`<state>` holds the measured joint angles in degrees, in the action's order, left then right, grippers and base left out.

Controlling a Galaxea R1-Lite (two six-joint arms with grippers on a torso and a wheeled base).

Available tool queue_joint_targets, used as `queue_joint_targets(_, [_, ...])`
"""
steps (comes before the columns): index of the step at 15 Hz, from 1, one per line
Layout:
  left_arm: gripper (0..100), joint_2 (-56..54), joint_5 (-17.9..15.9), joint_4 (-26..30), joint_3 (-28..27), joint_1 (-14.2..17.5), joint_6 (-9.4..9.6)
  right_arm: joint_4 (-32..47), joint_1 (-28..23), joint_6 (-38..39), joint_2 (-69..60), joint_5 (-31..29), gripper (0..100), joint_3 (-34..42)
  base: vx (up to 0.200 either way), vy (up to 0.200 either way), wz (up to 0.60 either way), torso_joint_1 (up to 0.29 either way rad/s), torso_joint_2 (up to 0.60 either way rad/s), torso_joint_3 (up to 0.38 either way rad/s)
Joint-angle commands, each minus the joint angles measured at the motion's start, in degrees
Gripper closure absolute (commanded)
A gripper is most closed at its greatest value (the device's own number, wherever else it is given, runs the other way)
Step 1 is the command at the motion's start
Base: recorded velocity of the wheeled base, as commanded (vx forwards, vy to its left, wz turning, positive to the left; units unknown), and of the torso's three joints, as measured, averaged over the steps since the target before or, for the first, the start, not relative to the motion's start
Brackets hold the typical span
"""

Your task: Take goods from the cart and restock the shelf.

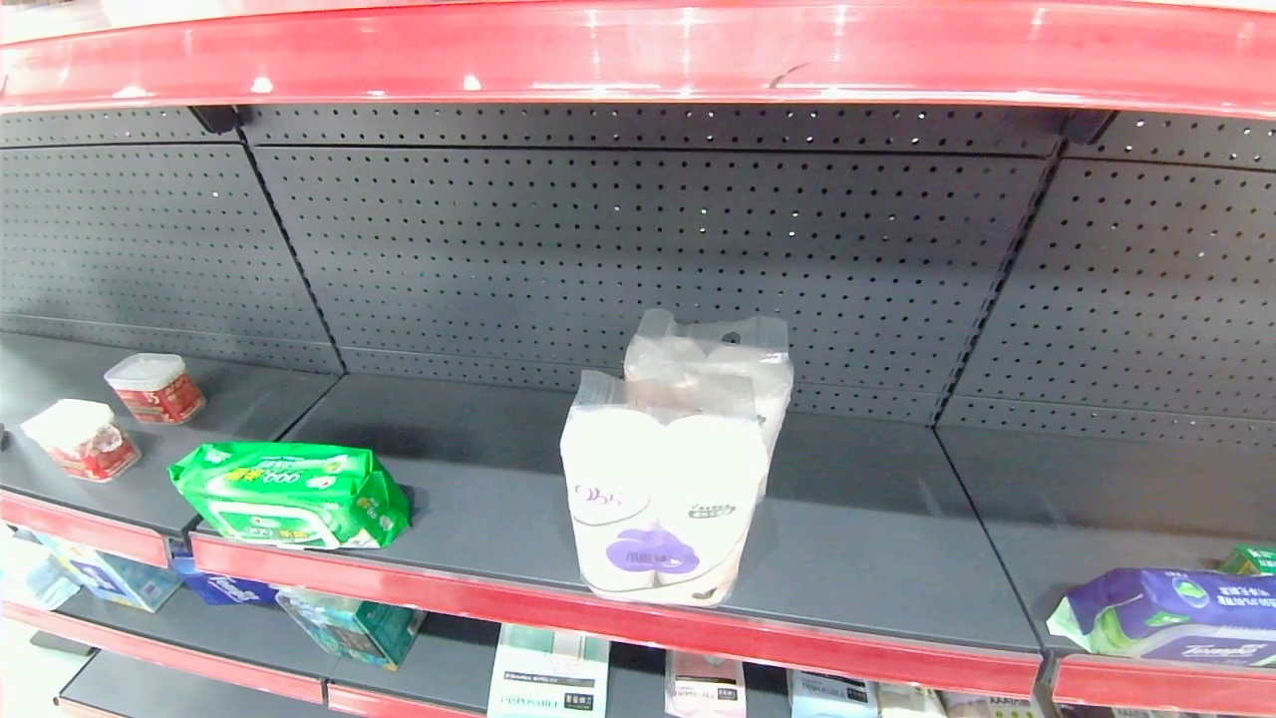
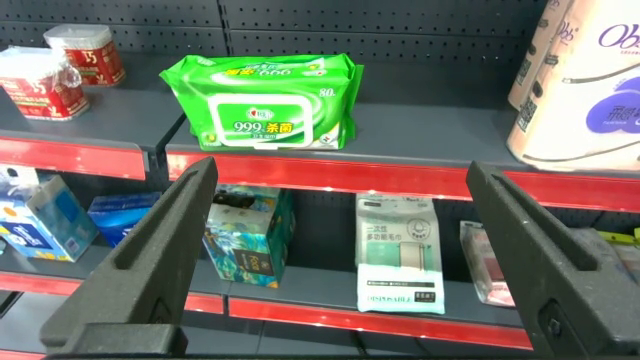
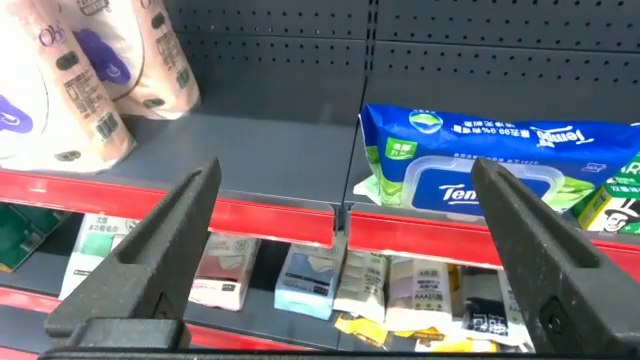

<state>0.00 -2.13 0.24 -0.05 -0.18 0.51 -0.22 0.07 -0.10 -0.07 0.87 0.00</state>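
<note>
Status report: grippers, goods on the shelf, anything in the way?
Open, empty: left gripper, right gripper. On shelf: toilet paper middle, green wipes left, blue wipes right. Nothing seen in the way.

A: A green wipes pack (image 1: pixel 291 496) lies at the front edge of the shelf (image 1: pixel 877 529); left of it stand a red tub (image 1: pixel 156 387) and a wrapped tub (image 1: pixel 82 439).
B: Far right lies a purple wipes pack (image 1: pixel 1166 615); below, a teal tissue box (image 1: pixel 349 623) and a white packet (image 1: pixel 548 678).

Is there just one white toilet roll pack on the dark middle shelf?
No, a second clear-wrapped roll pack stands right behind the white front pack.
</note>
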Motion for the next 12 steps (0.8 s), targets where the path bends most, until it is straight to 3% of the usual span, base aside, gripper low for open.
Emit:
queue_joint_targets(1, [0,0.0,0.0,0.0,0.0,0.0,0.02,0.0,0.0,0.0,0.1,0.0,0,0.0,0.000,0.000,-0.60,0.002,-0.01,-0.002])
queue_joint_targets(8, [0,0.0,-0.1,0.0,0.0,0.0,-0.07,0.0,0.0,0.0,0.1,0.0,0,0.0,0.000,0.000,-0.60,0.006,0.00,0.003])
queue_joint_targets(12, [0,0.0,-0.9,0.0,0.0,0.0,0.10,0.0,0.0,0.0,0.1,0.0,0,0.0,0.000,0.000,0.00,0.000,0.00,0.000])
